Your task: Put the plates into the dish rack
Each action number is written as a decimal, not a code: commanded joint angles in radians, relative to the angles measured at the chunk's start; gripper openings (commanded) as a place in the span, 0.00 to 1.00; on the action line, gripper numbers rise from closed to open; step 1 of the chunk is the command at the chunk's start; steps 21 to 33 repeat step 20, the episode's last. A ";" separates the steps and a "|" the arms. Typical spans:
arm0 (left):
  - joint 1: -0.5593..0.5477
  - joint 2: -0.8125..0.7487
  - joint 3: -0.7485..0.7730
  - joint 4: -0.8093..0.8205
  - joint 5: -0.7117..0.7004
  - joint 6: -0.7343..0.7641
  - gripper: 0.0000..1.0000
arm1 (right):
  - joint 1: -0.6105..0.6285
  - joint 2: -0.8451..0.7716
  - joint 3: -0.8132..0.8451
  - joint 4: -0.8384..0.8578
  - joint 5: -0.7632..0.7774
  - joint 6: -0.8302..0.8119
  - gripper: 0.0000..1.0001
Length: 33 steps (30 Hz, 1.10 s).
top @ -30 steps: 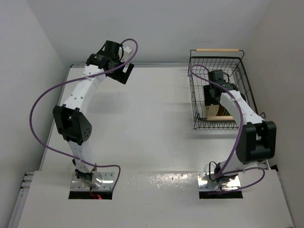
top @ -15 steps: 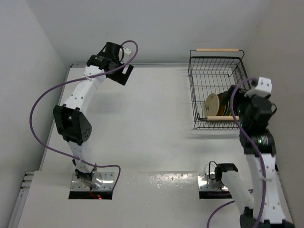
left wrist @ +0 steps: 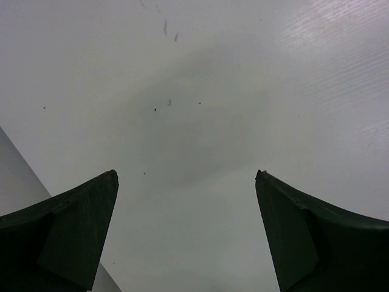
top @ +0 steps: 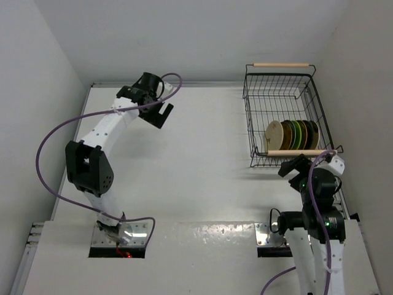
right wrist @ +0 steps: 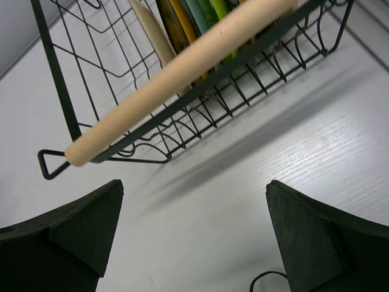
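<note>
The black wire dish rack [top: 281,80] stands at the back right of the table. Several plates [top: 292,135] stand on edge in a row at its near end, the beige one [top: 274,136] leftmost. The right wrist view shows the rack's near wooden handle [right wrist: 176,76] with plate edges [right wrist: 182,24] behind it. My right gripper [top: 293,166] is open and empty, just in front of the rack's near end. My left gripper [top: 161,112] is open and empty above bare table at the back left, and the left wrist view shows both fingers [left wrist: 73,228] over the white surface.
The white table [top: 196,160] meets walls at the back and both sides. The rack's far wooden handle [top: 281,64] lies close to the back wall. Purple cables [top: 46,144] loop off both arms. A thin black cable [right wrist: 267,281] lies on the table near the right gripper.
My right arm has drawn back out of the rack toward its base and now hangs in front of the rack. The row of plates is now uncovered. My left gripper shifted slightly nearer.
</note>
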 commanded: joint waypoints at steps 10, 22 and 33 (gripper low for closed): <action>-0.047 -0.234 -0.193 0.070 -0.053 -0.004 1.00 | -0.001 0.053 0.043 -0.176 -0.036 0.175 1.00; -0.014 -0.334 -0.323 0.090 -0.053 -0.004 1.00 | -0.002 0.025 0.016 -0.151 -0.050 0.147 1.00; -0.014 -0.334 -0.323 0.090 -0.053 -0.004 1.00 | -0.002 0.025 0.016 -0.151 -0.050 0.147 1.00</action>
